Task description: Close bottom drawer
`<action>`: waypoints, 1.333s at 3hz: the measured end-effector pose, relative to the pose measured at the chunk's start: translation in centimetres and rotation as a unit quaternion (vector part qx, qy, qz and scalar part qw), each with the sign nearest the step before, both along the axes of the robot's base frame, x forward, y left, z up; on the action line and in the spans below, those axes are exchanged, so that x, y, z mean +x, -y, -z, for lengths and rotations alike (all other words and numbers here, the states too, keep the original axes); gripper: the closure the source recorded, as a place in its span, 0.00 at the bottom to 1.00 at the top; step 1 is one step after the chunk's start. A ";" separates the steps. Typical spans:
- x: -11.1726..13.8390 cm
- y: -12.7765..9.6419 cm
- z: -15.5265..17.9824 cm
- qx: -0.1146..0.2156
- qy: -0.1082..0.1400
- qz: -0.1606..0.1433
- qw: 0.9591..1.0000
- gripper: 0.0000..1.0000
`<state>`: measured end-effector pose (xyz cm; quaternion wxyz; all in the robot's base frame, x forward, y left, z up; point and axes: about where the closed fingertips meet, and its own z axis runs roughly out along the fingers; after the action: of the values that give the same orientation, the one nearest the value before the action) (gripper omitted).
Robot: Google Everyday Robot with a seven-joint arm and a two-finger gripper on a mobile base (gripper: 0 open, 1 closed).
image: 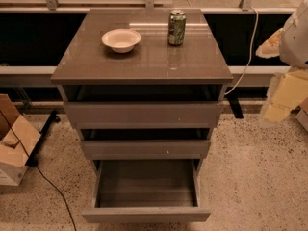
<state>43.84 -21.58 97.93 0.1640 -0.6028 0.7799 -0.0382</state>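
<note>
Gaping fully out, btm drawer (147, 192) shows shallow grey box; gripper (286, 96) far right, jaws' state can't tell.

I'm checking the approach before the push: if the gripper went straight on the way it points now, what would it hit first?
Probably the speckled floor. The gripper, at the right edge beside the cabinet, seems to point downward, wide of the open bottom drawer; depth is unclear.
</note>
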 end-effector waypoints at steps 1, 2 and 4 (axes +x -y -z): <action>0.4 -0.9 1.9 0.016 -0.003 -0.012 1.000 0.40; 0.8 -1.7 5.4 0.051 -0.018 -0.024 0.998 0.63; 1.0 -2.3 16.1 0.100 -0.009 -0.029 0.995 1.00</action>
<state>44.87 -19.30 81.84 0.2176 -0.6058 0.7636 0.0499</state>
